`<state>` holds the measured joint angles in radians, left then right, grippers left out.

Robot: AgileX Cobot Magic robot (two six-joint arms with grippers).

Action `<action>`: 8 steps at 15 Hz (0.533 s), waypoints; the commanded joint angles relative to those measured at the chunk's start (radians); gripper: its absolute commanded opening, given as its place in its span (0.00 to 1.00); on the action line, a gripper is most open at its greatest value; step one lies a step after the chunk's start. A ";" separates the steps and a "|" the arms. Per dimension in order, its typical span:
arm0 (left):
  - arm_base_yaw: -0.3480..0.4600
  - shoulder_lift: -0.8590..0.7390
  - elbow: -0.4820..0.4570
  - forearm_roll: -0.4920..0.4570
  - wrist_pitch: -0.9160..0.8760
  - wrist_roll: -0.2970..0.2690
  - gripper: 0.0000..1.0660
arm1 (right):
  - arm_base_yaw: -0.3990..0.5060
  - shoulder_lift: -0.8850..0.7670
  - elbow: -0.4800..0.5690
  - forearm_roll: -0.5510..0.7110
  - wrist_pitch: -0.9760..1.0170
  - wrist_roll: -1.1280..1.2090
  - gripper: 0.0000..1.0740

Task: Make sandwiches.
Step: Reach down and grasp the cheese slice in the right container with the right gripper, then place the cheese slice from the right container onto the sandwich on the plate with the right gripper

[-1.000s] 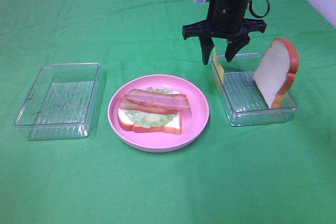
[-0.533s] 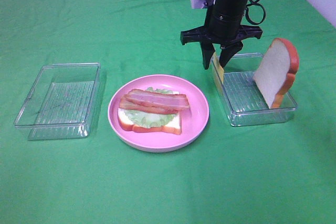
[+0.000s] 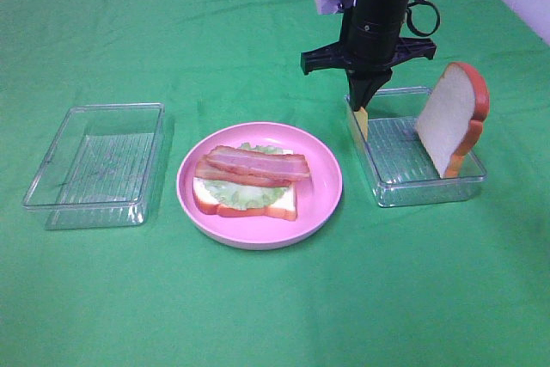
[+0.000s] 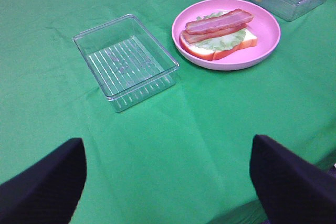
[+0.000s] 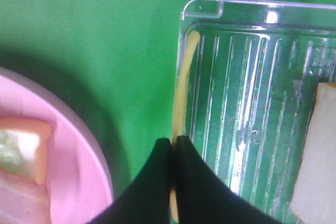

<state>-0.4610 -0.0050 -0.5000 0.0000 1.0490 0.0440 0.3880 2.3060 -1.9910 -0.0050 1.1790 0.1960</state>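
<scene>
Holds left claw wide apart above green table, facing clear tray. Shows bottom bread slice, lettuce and bacon stacked on pink plate at centre. Clamps right claw on upright cheese slice at right tray's plate-side wall, with second bread slice leaning opposite.

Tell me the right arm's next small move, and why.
Probably lift straight up. The right hand is shut on the top edge of the cheese slice, which stands on edge against the clear tray's wall. It likely needs to clear that wall before crossing to the pink plate, where bacon tops the sandwich, which has no cheese yet.
</scene>
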 commanded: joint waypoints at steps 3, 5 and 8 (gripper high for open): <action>-0.004 -0.021 0.001 -0.007 -0.003 -0.005 0.76 | -0.004 -0.091 -0.010 0.010 0.028 -0.018 0.00; -0.004 -0.021 0.001 -0.007 -0.003 -0.005 0.76 | -0.002 -0.155 -0.010 0.075 0.056 -0.087 0.00; -0.004 -0.021 0.001 -0.007 -0.003 -0.005 0.76 | -0.002 -0.194 -0.009 0.256 0.091 -0.196 0.00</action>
<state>-0.4610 -0.0050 -0.5000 0.0000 1.0490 0.0440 0.3880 2.1190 -1.9980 0.2230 1.2130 0.0240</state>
